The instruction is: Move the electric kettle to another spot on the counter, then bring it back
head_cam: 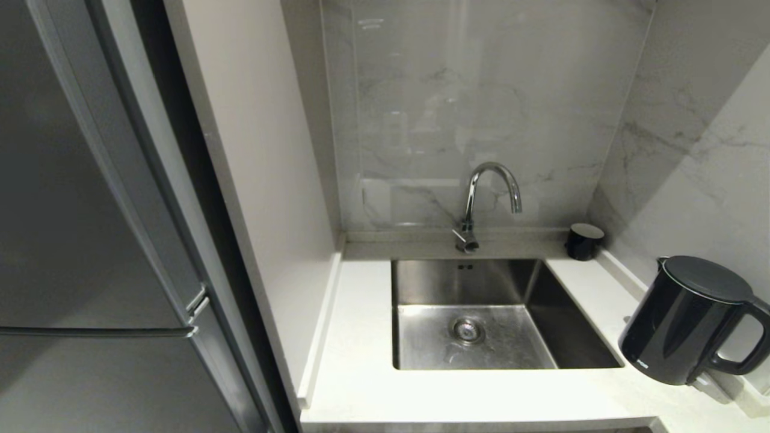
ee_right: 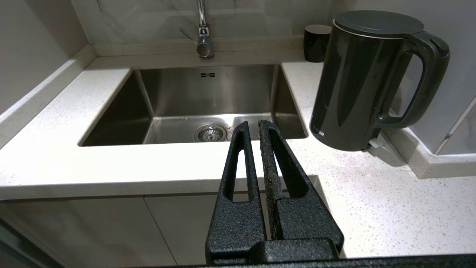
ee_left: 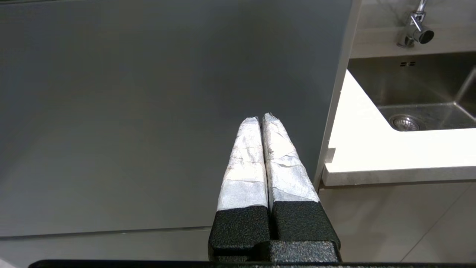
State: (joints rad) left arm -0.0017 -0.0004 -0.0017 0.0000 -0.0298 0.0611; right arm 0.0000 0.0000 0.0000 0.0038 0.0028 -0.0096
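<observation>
One electric kettle [head_cam: 686,322] stands on the desk [head_cam: 361,385] at three o'clock of one sink [head_cam: 475,337]; one cup [head_cam: 583,240]. Left gripper [ee_left: 261,120] and right gripper [ee_right: 253,126] pressed together, empty.

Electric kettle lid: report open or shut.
Shut. The flat lid lies flush on the electric kettle, which stands upright on the counter right of the sink.

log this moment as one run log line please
stage: before pickup | electric kettle: upright on counter, right of sink | left gripper: shut, empty | right gripper: shut, empty
</observation>
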